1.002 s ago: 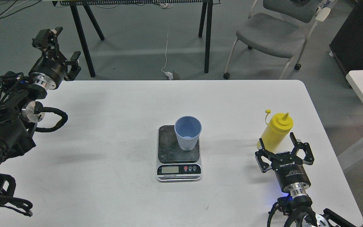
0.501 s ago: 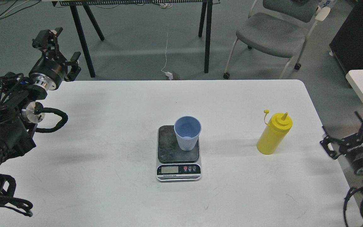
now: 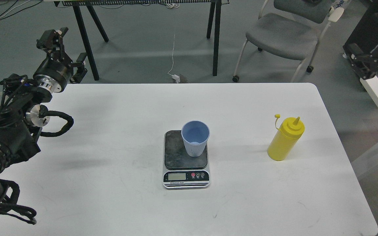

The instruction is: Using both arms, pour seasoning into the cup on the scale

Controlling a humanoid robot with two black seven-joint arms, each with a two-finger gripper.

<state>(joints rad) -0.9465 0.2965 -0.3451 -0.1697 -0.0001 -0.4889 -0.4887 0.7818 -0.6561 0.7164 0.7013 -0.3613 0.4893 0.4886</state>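
Right tool point(image 3: 372, 49) withdrawing from seasoning point(image 3: 285, 139) up toward far right edge, fingers spread, carrying nothing. Left tool point(image 3: 65, 46) hanging open past counter point(image 3: 110, 196) corner. Cup point(image 3: 195, 138) sitting on scale point(image 3: 185, 159). Bottle standing ungrasped; pour probably finished.

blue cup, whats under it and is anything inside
The cup stands upright on the scale, toward the back right of its dark platform. Its inside looks empty down to the bottom. The platform patch beneath the cup is covered.
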